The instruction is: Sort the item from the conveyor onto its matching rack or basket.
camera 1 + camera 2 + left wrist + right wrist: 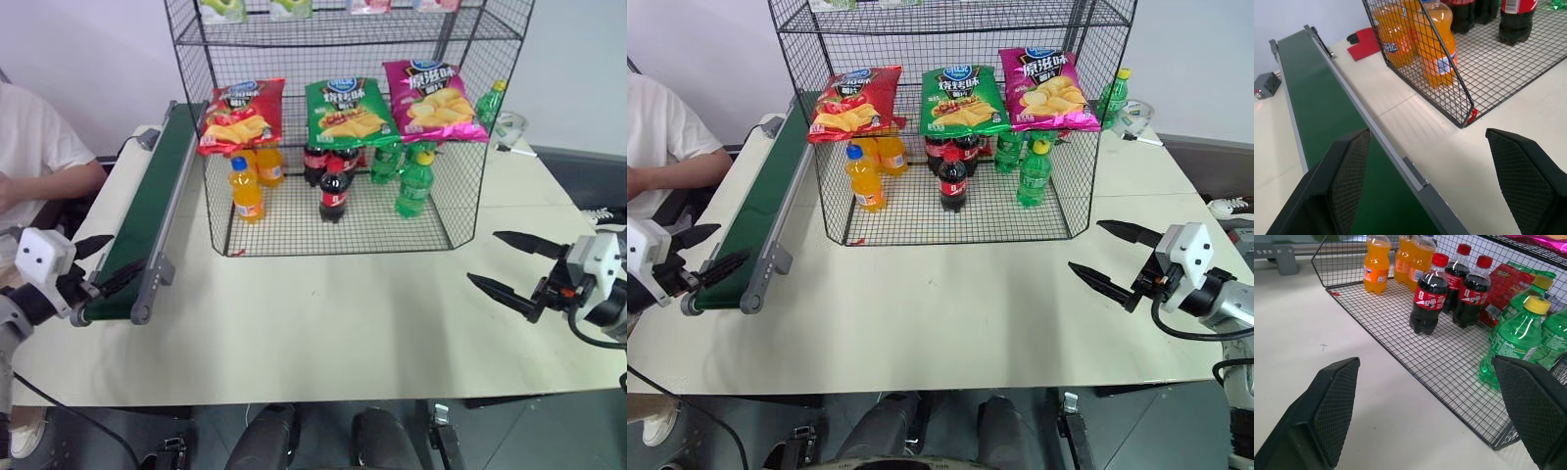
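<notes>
Left gripper (98,266) jaws apart, empty, at the near end of the conveyor (147,215). Right gripper (1114,257) jaws apart, empty, above the counter (323,313). Red bag (242,116) on the rack (343,196) shelf, well beyond both jaws.

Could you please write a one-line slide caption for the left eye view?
Both open grippers, left and right, flank a black wire rack holding the red chip bag.
</notes>
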Action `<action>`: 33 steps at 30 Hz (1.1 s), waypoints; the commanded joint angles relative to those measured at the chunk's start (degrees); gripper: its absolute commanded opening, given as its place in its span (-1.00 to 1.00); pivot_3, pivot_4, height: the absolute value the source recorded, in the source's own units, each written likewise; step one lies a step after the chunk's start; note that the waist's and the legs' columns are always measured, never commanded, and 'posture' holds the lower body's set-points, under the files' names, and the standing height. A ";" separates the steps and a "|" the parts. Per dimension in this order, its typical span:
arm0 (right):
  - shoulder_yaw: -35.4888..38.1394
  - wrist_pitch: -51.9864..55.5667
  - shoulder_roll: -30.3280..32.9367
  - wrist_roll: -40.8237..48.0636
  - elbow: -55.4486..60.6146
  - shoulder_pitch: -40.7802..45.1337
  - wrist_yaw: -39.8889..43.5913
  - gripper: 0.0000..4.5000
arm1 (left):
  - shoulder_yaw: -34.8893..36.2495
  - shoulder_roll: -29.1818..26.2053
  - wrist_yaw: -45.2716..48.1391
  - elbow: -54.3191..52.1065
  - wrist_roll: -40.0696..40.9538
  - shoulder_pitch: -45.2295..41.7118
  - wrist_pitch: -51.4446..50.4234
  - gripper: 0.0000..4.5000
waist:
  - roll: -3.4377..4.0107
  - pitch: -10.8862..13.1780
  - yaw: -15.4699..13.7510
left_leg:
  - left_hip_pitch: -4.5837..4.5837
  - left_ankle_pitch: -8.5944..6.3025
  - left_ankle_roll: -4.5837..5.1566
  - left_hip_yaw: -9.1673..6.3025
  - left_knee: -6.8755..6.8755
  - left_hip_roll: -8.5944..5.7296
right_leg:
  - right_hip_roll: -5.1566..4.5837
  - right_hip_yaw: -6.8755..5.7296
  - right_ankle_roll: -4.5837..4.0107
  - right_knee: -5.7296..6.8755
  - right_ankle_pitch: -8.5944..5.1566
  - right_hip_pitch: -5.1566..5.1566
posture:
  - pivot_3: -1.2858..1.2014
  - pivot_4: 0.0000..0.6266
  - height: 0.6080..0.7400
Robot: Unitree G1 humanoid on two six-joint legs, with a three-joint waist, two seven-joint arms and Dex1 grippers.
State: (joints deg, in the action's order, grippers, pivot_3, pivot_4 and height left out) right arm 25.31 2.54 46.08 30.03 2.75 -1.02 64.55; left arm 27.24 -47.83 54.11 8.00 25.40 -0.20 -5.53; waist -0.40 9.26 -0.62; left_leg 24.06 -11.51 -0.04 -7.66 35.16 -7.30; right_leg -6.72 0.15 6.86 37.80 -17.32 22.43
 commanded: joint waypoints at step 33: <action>-0.68 0.04 -0.19 0.65 0.11 1.57 -0.36 1.00 | -0.67 0.86 5.86 2.65 1.55 -3.58 4.18 0.75 | 0.01 0.02 0.01 | 0.03 -0.01 0.00 0.00 -0.02 0.00 | 0.00 0.00 -0.01 -0.02 -0.01 0.05 | 0.03 -0.52 1.00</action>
State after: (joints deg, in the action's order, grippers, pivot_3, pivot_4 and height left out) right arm 23.44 3.69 46.04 30.46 1.96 0.19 64.42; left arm 25.80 -46.77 59.69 10.72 26.68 -3.06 -2.80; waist -0.39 9.28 -0.60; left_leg 24.09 -11.51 -0.04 -7.67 35.13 -7.30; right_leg -6.73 0.15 6.85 37.78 -17.33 22.48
